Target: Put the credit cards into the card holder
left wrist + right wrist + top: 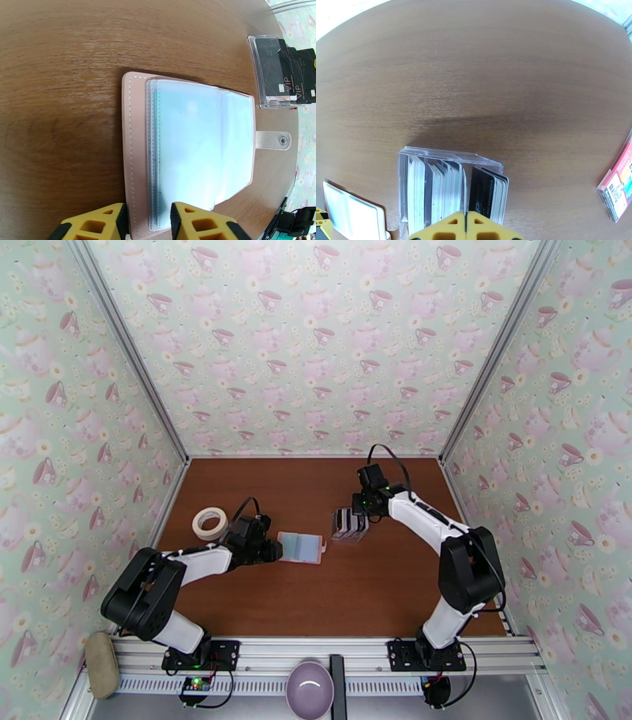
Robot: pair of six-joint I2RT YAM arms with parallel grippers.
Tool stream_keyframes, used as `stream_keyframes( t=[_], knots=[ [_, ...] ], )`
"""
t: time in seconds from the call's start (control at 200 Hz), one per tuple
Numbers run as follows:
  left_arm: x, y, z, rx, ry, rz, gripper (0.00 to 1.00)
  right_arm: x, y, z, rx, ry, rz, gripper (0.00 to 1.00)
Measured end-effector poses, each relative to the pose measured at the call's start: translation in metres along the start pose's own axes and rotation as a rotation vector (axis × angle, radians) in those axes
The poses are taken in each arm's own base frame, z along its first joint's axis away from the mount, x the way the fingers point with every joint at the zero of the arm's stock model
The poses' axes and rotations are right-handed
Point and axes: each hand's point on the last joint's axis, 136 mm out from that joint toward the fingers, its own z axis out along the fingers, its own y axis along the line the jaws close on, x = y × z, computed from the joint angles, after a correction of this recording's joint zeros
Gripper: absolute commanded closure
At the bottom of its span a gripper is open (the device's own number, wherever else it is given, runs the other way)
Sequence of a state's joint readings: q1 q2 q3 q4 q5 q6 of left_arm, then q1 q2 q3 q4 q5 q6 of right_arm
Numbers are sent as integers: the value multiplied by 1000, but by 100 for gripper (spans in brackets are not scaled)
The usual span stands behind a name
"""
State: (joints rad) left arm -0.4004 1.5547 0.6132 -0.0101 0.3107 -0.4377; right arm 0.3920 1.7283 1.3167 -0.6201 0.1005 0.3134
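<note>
The card holder (302,548) lies open on the table, pink outside with pale blue clear sleeves (189,146) and a snap tab (274,140). My left gripper (149,223) is at its near end, open, with the yellow fingertips (94,225) a little apart over the pink edge. The credit cards (442,191) stand upright as a tight row in a clear stand (347,524), with black cards (486,194) at one side. My right gripper (466,228) hangs shut just over the tops of the cards. I cannot tell whether a card edge is pinched between its jaws.
A roll of tape (209,523) lies behind the left arm. A red and white box (618,185) lies well to the right of the card stand. A purple bowl (310,688) and a beige pad (101,664) sit off the near edge. Patterned walls close in three sides.
</note>
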Motion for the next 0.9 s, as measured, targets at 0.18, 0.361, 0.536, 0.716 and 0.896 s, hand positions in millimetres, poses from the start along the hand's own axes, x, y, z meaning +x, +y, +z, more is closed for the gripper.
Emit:
stream_keyframes(
  t=[0.18, 0.361, 0.536, 0.716, 0.896],
  knots=[
    [0, 0, 0, 0, 0, 0, 64, 4, -1, 7, 7, 18, -2, 95],
    [0, 0, 0, 0, 0, 0, 64, 5, -6, 11, 39, 22, -8, 91],
    [0, 0, 0, 0, 1, -1, 64, 7, -13, 11, 80, 25, -18, 88],
    [0, 0, 1, 5, 1, -2, 64, 9, -19, 10, 112, 29, -26, 88],
    [0, 0, 0, 8, 3, -4, 64, 10, -18, 10, 117, 30, -32, 88]
  ],
)
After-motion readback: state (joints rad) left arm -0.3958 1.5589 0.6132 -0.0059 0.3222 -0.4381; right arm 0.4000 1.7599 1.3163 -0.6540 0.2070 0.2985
